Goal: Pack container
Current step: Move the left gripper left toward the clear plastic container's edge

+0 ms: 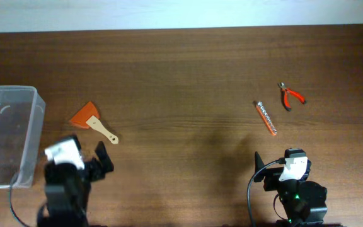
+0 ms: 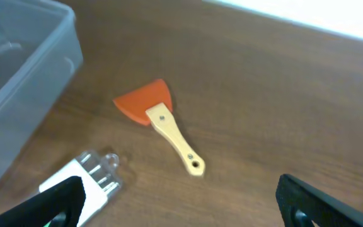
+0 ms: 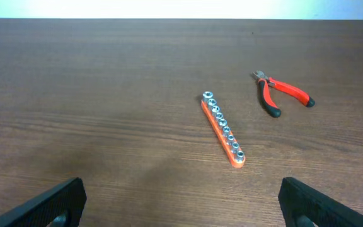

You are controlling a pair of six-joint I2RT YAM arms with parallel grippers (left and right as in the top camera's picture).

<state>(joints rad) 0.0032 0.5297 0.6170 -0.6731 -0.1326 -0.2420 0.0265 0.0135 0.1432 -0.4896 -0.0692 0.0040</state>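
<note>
The clear plastic container (image 1: 36, 126) stands at the table's left edge; its corner fills the upper left of the left wrist view (image 2: 36, 82). An orange scraper with a pale wooden handle (image 1: 94, 122) lies just right of it, ahead of my left gripper (image 2: 181, 205), which is open and holds nothing. A small white and clear pack of bits (image 2: 93, 176) lies by its left finger. My right gripper (image 3: 181, 200) is open and holds nothing, well short of an orange socket rail (image 3: 223, 129) and red-handled pliers (image 3: 283, 93).
In the overhead view the socket rail (image 1: 266, 118) and the pliers (image 1: 290, 96) lie at the right, the scraper at the left, with bare brown tabletop between. The left gripper (image 1: 86, 161) and right gripper (image 1: 276, 165) sit near the front edge.
</note>
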